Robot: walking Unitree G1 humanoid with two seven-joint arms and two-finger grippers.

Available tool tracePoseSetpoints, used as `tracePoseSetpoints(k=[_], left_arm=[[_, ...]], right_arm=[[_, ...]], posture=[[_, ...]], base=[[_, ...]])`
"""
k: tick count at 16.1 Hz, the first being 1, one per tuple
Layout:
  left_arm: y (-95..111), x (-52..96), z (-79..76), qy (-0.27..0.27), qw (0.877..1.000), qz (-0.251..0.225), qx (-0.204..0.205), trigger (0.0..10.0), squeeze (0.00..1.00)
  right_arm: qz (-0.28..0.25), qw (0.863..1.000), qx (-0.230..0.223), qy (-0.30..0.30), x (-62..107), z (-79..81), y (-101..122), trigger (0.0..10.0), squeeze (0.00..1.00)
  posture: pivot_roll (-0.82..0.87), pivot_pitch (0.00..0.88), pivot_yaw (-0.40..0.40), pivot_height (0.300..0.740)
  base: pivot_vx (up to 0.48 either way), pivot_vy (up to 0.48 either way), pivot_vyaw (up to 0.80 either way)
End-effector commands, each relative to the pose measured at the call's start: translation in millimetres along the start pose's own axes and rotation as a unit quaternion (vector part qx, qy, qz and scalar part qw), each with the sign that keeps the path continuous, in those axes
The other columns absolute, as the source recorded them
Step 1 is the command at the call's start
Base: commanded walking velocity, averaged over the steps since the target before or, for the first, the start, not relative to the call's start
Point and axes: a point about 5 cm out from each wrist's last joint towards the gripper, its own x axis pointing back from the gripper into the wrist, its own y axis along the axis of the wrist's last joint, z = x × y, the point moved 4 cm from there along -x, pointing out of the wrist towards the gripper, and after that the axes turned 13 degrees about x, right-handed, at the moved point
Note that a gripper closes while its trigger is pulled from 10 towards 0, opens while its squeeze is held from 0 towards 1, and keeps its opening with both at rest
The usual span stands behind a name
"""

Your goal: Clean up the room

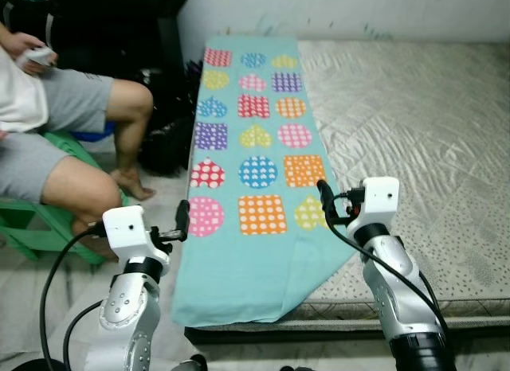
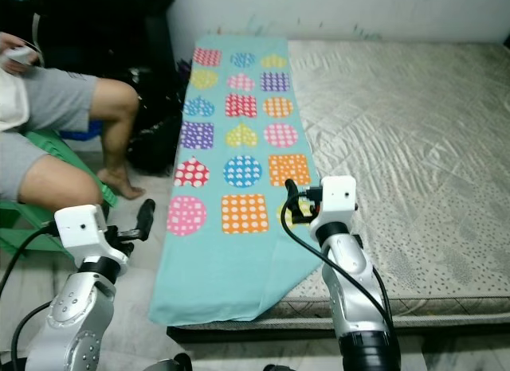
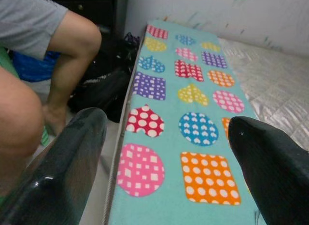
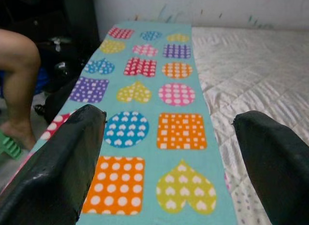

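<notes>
A teal blanket [image 1: 253, 156] printed with coloured hearts, circles and squares lies lengthwise along the left side of a bare grey mattress [image 1: 414, 116]. Its near end hangs over the front corner of the bed. My left gripper [image 1: 180, 222] is open, held at the blanket's left edge near the pink circle. My right gripper [image 1: 325, 202] is also open, hovering over the blanket's right edge by the yellow heart. Through each wrist view the blanket [image 3: 193, 94] stretches away between wide-spread black fingers [image 4: 63, 157], with nothing held.
A person [image 1: 56, 124] sits on a green stool [image 1: 40, 220] to the left, legs near the bed and a small white object in hand. Black bags [image 1: 167, 132] lie on the floor between the person and the bed. A white wall [image 1: 358, 13] runs behind.
</notes>
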Motion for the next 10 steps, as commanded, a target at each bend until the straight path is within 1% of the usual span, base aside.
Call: tracePoseSetpoints(k=[1,7,8,10], left_arm=[[2.1,2.5,0.3,0.003,1.0,0.0,0.0,10.0,0.0],[3.2,7.2,0.3,0.005,1.0,0.006,0.001,10.0,0.0],[3.0,8.0,0.4,0.006,1.0,0.007,0.001,10.0,0.0],[2.7,9.5,-0.1,0.006,1.0,0.01,0.001,10.0,0.0]], right_arm=[[-0.005,1.0,-0.005,0.006,2.0,1.4,3.5,10.0,0.0],[0.002,1.0,-0.005,0.022,6.7,6.8,2.4,10.0,0.0],[0.004,1.0,-0.005,0.023,7.8,6.9,1.6,10.0,0.0],[0.006,1.0,-0.007,0.022,9.4,6.6,1.2,10.0,0.0]], posture=[[-0.03,0.214,-0.009,0.74],[-0.03,0.243,-0.01,0.74],[-0.03,0.246,-0.009,0.735],[-0.03,0.249,-0.009,0.711]], base=[[0.0,0.0,0.0],[0.0,0.0,0.0],[0.0,0.0,0.0],[0.0,0.0,0.0]])
